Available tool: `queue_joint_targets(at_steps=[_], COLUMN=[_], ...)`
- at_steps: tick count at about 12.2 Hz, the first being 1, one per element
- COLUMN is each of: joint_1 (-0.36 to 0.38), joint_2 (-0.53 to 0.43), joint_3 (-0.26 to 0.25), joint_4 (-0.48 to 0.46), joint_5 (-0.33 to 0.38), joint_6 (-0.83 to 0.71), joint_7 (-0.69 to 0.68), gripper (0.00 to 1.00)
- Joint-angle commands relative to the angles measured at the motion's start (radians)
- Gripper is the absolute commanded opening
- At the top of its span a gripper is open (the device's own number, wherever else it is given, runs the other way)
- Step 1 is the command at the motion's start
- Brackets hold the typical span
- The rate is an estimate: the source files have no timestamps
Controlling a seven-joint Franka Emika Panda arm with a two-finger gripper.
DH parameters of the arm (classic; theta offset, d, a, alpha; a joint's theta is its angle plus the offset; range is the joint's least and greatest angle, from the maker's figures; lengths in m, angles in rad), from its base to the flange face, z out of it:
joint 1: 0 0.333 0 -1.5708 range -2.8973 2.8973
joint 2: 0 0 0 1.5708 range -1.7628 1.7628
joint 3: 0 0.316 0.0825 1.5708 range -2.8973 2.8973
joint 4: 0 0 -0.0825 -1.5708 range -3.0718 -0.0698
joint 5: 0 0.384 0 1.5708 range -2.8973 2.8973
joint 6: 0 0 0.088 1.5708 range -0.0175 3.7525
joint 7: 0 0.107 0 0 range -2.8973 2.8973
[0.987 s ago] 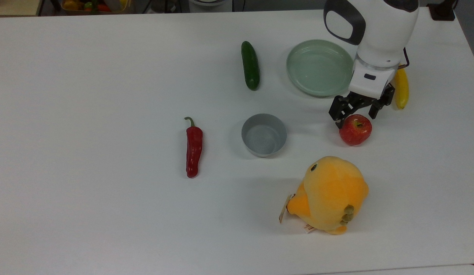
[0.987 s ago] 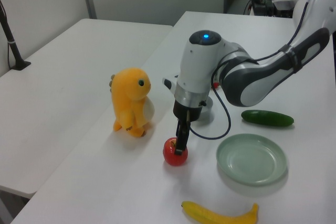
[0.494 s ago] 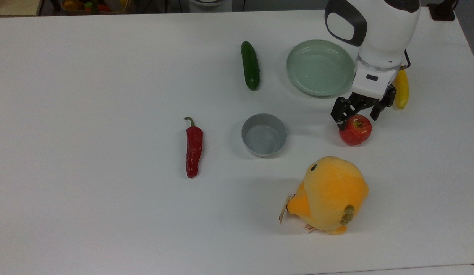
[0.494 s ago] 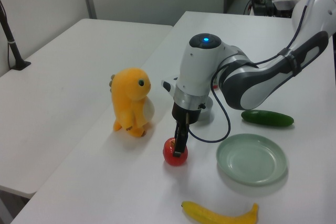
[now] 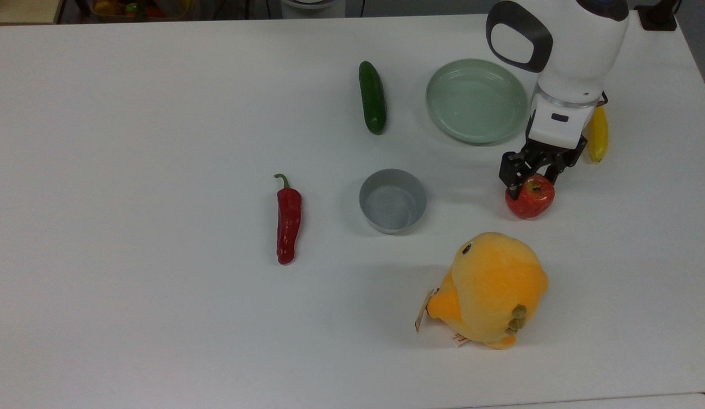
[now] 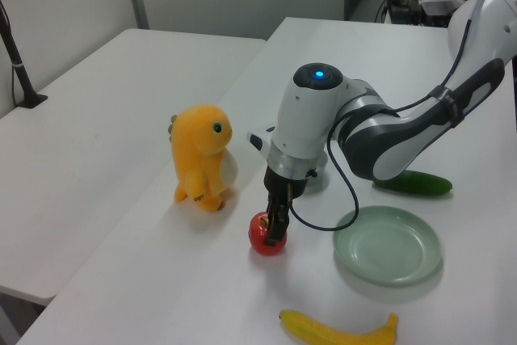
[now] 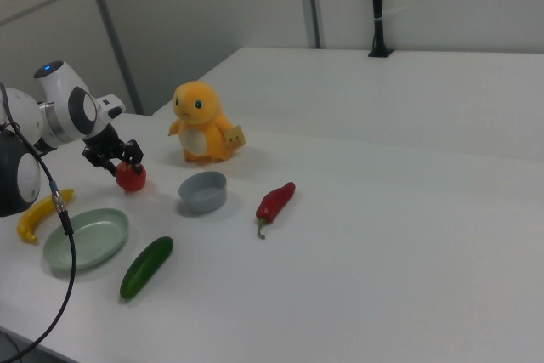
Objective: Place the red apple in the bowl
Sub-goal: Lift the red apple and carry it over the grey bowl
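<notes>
The round red apple (image 5: 529,197) sits on the white surface (image 5: 159,142), well right of the small grey bowl (image 5: 392,200) in the top view. The black two-finger gripper (image 5: 533,176) straddles it, fingers closed in on it. This looks like the grasp step; next it should lift and carry it across to the bowl.

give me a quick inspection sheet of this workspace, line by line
surface: white table, bare between items
job's things: red apple on the table; grey bowl empty, apart from it
clutter: chili pepper, cucumber, green plate, banana, orange plush toy
grippers: gripper straddling the apple's top, fingers closed on it
cables: black cable looping off the arm
surroundings: second white table beside, grey wall panels behind
</notes>
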Motion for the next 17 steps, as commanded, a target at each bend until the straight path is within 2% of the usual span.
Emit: queue_joint_targets(at_steps=[1,3,6,9,13,17], joint_1=[0.003,-0.017,-0.054,-0.123,-0.215,-0.261], joint_2=[-0.008,-0.078,-0.245,-0.356,-0.376,-0.333], joint_3=[-0.007,-0.007,-0.007,-0.008,-0.022,-0.042], joint_4=[0.007,-0.033,-0.160,-0.252,-0.255,-0.255], joint_5=[-0.013,-0.005,0.007,0.012,0.013,0.013], joint_6=[0.015,0.009,0.002,-0.017,-0.153,-0.144], joint_7=[-0.005,-0.006,-0.008,-0.011,-0.106,-0.147], gripper=[0.28,0.28,0.29,0.31,0.32,0.32])
